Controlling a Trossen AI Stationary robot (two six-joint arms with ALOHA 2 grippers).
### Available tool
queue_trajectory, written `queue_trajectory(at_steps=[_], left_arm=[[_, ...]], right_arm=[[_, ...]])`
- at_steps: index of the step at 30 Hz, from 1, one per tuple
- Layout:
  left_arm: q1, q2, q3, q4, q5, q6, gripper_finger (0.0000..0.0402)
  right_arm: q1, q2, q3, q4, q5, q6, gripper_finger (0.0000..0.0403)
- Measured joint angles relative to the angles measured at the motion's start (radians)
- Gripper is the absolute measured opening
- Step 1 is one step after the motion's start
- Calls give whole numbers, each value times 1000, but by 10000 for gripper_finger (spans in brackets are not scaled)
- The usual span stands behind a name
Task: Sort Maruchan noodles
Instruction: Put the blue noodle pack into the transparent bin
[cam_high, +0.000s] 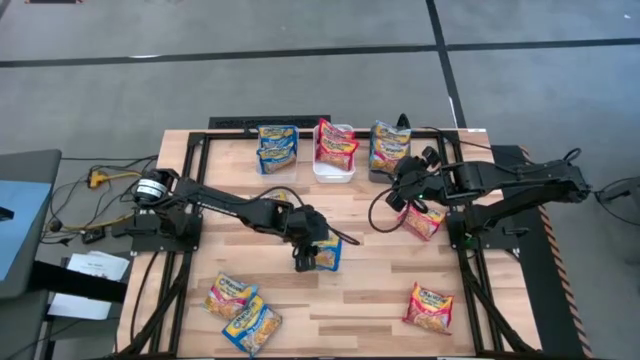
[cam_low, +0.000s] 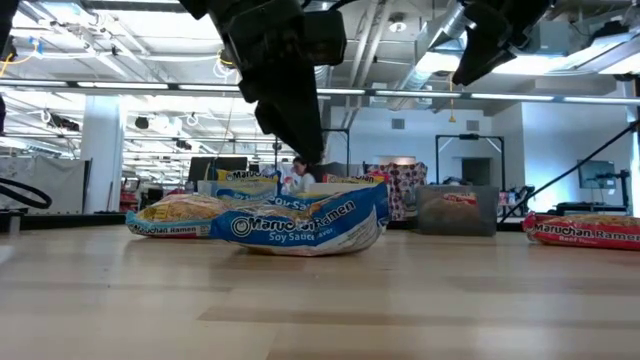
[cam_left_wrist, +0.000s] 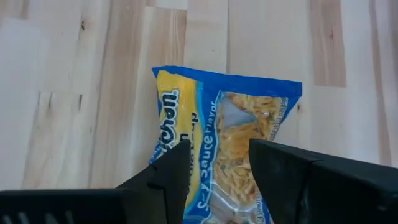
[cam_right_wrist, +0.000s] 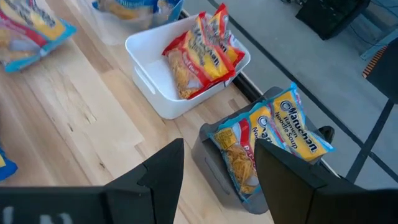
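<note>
A blue-and-yellow Maruchan packet (cam_high: 329, 252) lies flat on the wooden table near its middle; it also shows in the low view (cam_low: 310, 222). My left gripper (cam_high: 306, 258) is open and hangs just above it, one finger over each side of the packet (cam_left_wrist: 242, 118), apparently clear of it. My right gripper (cam_high: 400, 192) is open and empty, raised above the table near the dark bin (cam_right_wrist: 214, 158), which holds blue-and-orange packets (cam_right_wrist: 273, 134). The white bin (cam_right_wrist: 155, 87) holds red-and-yellow packets (cam_right_wrist: 202, 50).
A clear bin with blue packets (cam_high: 277, 148) stands at the far edge, left of the white bin (cam_high: 335, 172). Loose packets lie on the table: red ones at right (cam_high: 425, 220) and near right (cam_high: 428, 307), two more at near left (cam_high: 228, 295) (cam_high: 252, 325).
</note>
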Motion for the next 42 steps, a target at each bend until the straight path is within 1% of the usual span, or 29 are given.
queue_trajectory(at_steps=[3,6,9,12,22,26,28,31,35,42], left_arm=[[2,0,0,1,1,25,149],[3,0,0,7,22,47,149],[2,0,0,21,14,60,149],[8,1,0,37,23,62,149],[12,1,0,43,26,60,149],[12,22,-2,44,31,39,149],[12,55,3,74,54,38,149],[12,101,-4,44,88,51,149],[12,140,0,79,123,45,149],[7,189,2,66,60,19,149]], right_arm=[[0,4,0,0,0,0,221],[0,24,-2,-11,-1,-6,221],[-7,38,2,-16,1,-6,221],[-14,54,-3,-47,-1,-9,221],[-34,103,0,-41,1,-9,221],[-35,103,0,-39,1,-9,221],[-35,103,0,-43,0,-9,221],[-35,94,0,-42,1,-8,221],[-35,91,1,-46,1,-9,221],[-40,90,0,-50,1,-9,221]])
